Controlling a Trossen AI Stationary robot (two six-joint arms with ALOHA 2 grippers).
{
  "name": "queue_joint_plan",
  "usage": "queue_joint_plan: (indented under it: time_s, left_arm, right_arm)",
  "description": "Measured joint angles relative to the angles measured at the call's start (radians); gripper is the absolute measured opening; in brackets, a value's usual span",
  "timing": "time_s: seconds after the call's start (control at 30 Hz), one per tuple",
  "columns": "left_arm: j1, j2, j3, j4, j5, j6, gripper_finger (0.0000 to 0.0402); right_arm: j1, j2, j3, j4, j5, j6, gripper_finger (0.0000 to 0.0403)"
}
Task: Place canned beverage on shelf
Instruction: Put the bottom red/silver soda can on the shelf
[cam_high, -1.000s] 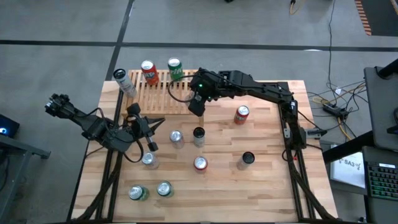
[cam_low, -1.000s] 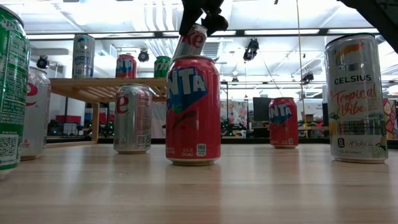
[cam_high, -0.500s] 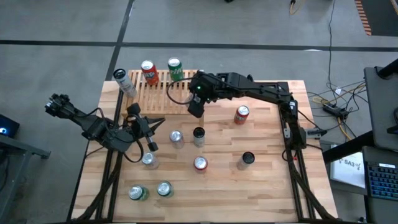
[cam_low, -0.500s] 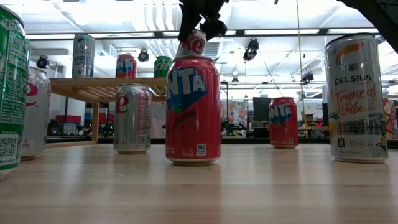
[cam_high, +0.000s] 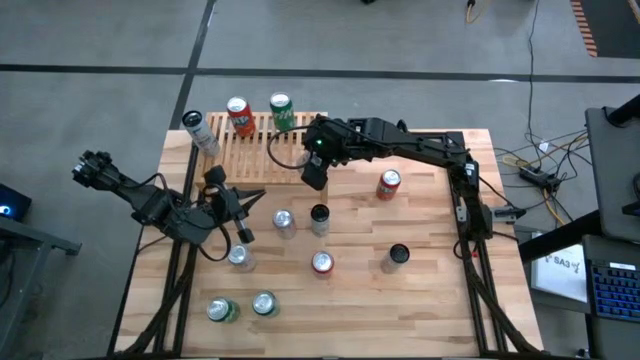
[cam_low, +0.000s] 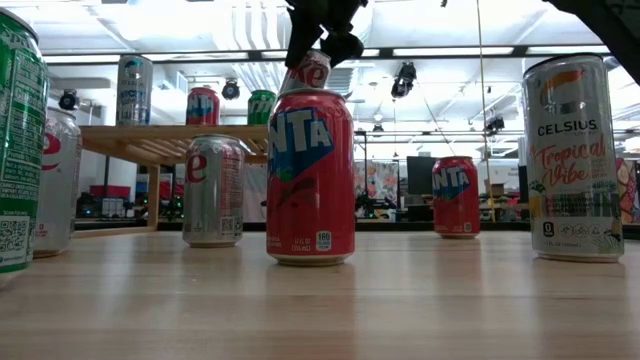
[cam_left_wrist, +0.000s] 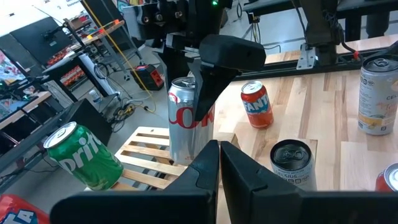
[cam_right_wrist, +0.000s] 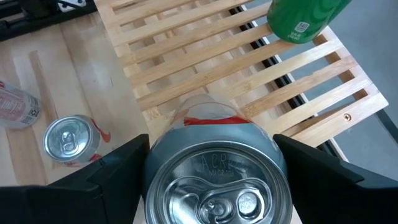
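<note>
Butcher-block table (cam_high: 430, 290) strewn with upright cans, workshop room beyond.
Right gripper (cam_high: 314, 172) has its fingers clamped on a silver Coke can (cam_left_wrist: 184, 118), axis tilted, hanging at the slatted shelf (cam_high: 255, 150)'s near right corner; free slats lie toward eleven o'clock, short of the Sprite can (cam_high: 281, 108). Left gripper (cam_high: 243, 212), fingers together, waits at eight o'clock.
</note>
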Motion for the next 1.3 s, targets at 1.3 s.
queue_joint_plan:
  time_s: [1.3]
  left_arm:
    - [0.0,0.0,0.0,0.0,0.0,0.0,0.0]
  right_arm:
    - [0.0,0.002,-0.002,0.038,-0.002,0.005,0.0323]
